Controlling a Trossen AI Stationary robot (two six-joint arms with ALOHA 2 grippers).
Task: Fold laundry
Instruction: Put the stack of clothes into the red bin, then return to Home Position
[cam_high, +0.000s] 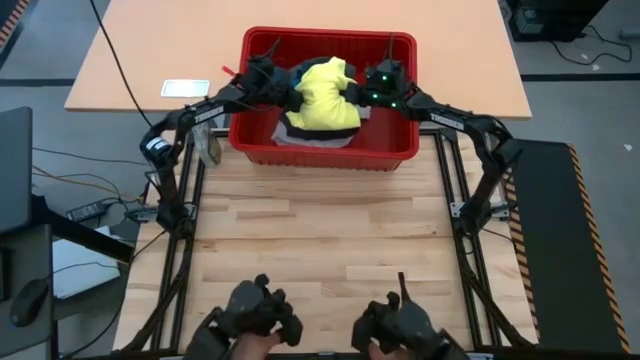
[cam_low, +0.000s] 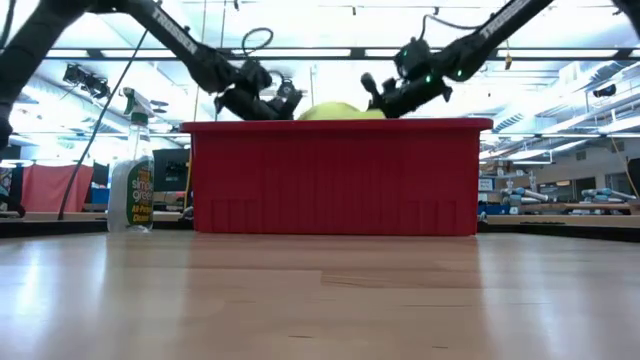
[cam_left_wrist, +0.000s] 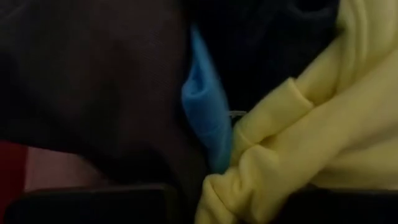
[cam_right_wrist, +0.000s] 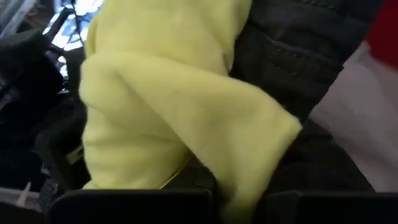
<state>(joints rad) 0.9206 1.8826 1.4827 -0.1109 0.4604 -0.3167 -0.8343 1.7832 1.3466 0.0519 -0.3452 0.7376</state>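
Both grippers, left (cam_high: 285, 85) and right (cam_high: 352, 95), have their fingers closed on the yellow garment (cam_high: 322, 95) inside the red basket (cam_high: 330, 155).

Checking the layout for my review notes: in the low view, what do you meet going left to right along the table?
Spray bottle → red basket, with the left gripper, yellow garment and right gripper showing above its rim in that order.

From my low view the red basket (cam_low: 335, 177) wall hides most of the laundry, and I cannot see either pincer's fingertips among the cloth.
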